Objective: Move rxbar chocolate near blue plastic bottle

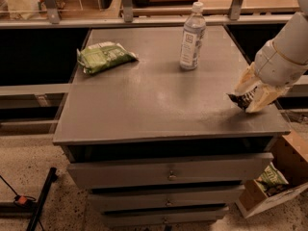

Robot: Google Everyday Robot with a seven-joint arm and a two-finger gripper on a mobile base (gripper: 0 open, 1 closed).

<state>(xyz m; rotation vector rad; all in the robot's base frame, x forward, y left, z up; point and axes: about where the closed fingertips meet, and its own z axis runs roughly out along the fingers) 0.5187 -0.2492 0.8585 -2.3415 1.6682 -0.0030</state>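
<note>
A grey table (144, 105) with a flat top stands on a speckled floor (29, 167). Below the top sit stacked drawers (168, 174) (the upper ones show a small knob at the centre). A crinkled green bag (102, 57) lies flat near the table's back left corner. On the floor just right of the table is an open cardboard box (296, 153) holding a green packet (272, 179). At lower left a black bar (41, 203) lies slanted on the floor. Behind the table runs a metal rail (62, 23) with upright posts.

Dim warm light, perhaps overhead, sheens the tabletop (159, 105) and gripper (250, 97) at its right edge.
</note>
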